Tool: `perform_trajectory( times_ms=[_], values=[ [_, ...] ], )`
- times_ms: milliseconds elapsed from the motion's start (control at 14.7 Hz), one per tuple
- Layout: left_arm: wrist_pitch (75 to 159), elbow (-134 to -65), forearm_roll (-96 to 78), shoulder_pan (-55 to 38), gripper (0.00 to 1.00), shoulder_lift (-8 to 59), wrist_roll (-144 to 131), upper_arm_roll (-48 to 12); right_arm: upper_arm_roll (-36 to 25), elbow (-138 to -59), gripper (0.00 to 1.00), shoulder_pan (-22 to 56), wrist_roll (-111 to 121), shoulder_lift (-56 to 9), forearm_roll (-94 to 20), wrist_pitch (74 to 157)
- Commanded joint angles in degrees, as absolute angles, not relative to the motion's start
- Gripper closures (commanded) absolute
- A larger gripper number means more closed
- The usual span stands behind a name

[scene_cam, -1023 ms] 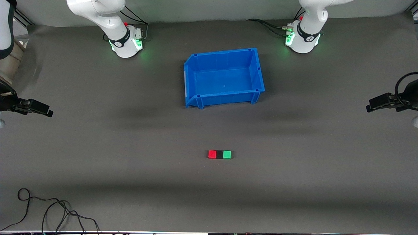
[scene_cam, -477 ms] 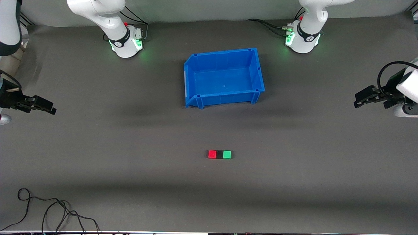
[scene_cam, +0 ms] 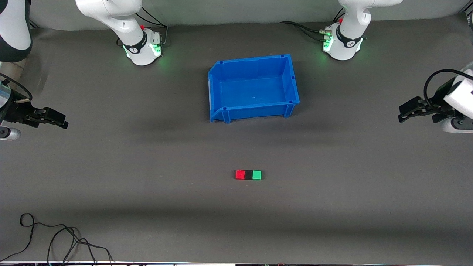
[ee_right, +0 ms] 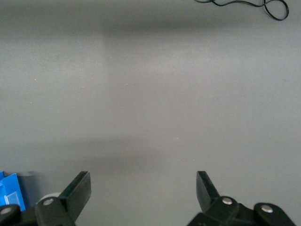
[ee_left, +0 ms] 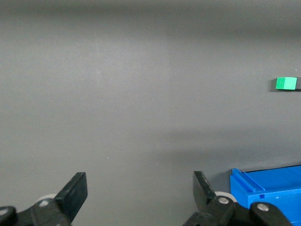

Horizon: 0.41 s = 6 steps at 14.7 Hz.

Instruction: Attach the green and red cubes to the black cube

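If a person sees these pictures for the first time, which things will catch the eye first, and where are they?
The big blue bin stands mid-table between the two bases. Nearer the front camera lies a tiny row: red cube, black cube and green cube, joined side by side. The left gripper and right gripper hang open at the table's two ends.

A bright red cube [scene_cam: 240,174], matte black cube [scene_cam: 248,175] and bright green cube [scene_cam: 257,174] lie on the plain dark grey table [scene_cam: 147,166]; the bin [scene_cam: 216,94] is solid blue.
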State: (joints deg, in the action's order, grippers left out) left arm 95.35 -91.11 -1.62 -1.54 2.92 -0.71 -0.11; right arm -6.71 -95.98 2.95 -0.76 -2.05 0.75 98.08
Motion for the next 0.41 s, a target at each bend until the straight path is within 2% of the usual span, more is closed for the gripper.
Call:
perform_trajectory(
  times_ms=[0,136,341],
  values=[
    [95.5,-92.1,-0.7,-2.6,0.00,1.4,-1.1,0.9,-6.1,-97.3,0.01,2.5,-0.7,-0.9,1.7,99.3],
    [95.5,-91.8,-0.7,-0.5,0.00,1.4,-1.1,-1.5,-6.2,-97.3,0.01,2.5,-0.7,-0.9,1.5,99.3],
    [95.4,-91.8,-0.7,-0.4,0.00,1.4,-1.0,-1.7,-6.2,-97.3,0.01,2.5,-0.7,-0.9,1.5,99.4]
  ],
)
